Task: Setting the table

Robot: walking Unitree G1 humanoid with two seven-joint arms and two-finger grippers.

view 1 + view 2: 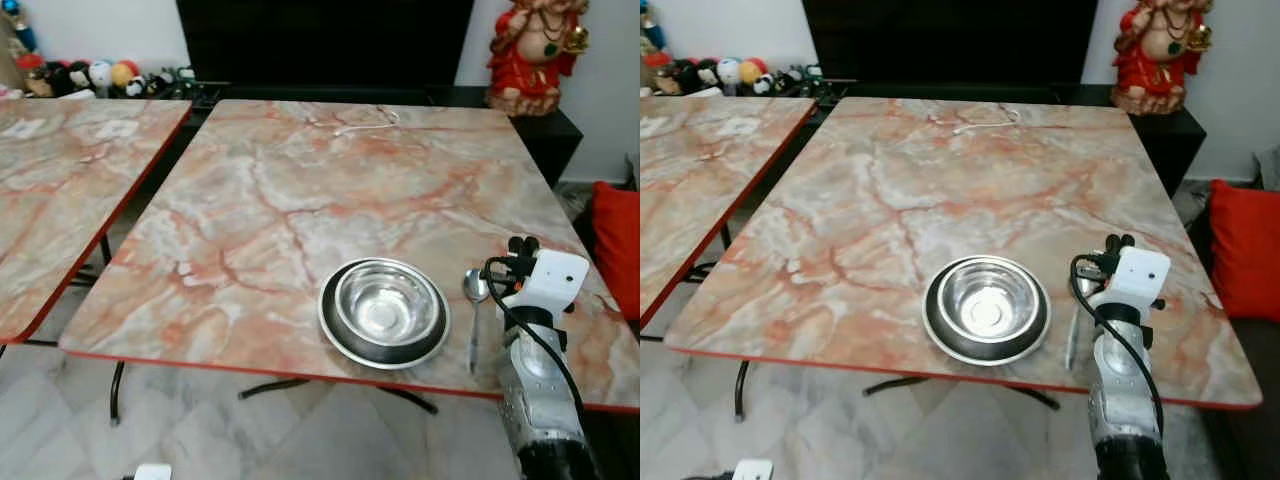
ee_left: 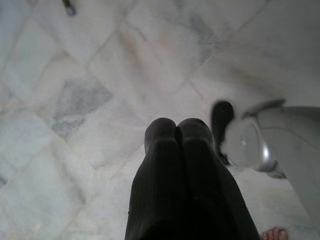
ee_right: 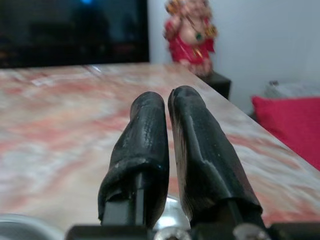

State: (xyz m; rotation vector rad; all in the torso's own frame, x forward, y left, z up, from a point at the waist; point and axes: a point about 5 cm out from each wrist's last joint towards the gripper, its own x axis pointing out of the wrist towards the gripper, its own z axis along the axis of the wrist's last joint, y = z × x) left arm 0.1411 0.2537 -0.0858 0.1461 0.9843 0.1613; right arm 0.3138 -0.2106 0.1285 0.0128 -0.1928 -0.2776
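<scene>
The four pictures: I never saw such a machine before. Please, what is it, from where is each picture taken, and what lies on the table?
It is a walking humanoid robot with two silver arms, each ending in a gripper of two long black fingers. The two wide pictures come from a stereo camera on its head, looking down at a marble-patterned table. On the table lie a steel bowl on a plate, with a spoon to their right. The right gripper is over the table next to the spoon, shut and holding nothing. The other two pictures come from wrist cameras looking along the fingers. The left gripper, also shut and empty, hangs idle over the floor. A red statue stands behind the table.
</scene>
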